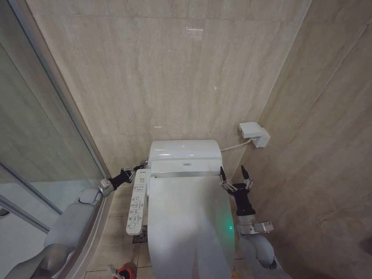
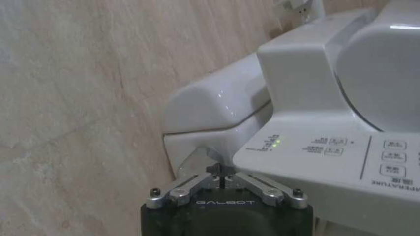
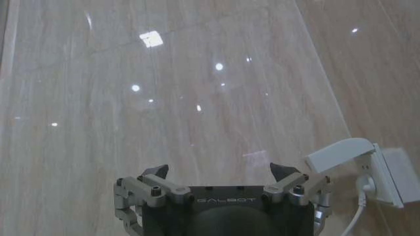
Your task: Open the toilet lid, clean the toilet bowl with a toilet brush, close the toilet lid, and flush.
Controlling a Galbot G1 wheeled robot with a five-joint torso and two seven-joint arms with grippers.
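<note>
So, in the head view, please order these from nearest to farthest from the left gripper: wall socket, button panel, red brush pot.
From the left gripper:
1. Button panel, just beside it, along the toilet's left.
2. Red brush pot, on the floor, toward the robot.
3. Wall socket, across the toilet, on the right wall.

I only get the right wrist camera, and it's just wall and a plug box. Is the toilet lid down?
Observer: Yes. In the head view the toilet lid lies flat, closed.
Operator: Where's my gripper, then?
Observer: The right gripper is open, beside the lid's rear right corner, pointing at the wall.
Operator: And the other one?
Observer: The left gripper is shut at the toilet's rear left side. Its tips are by a chrome lever, near the back end of the button panel.
</note>
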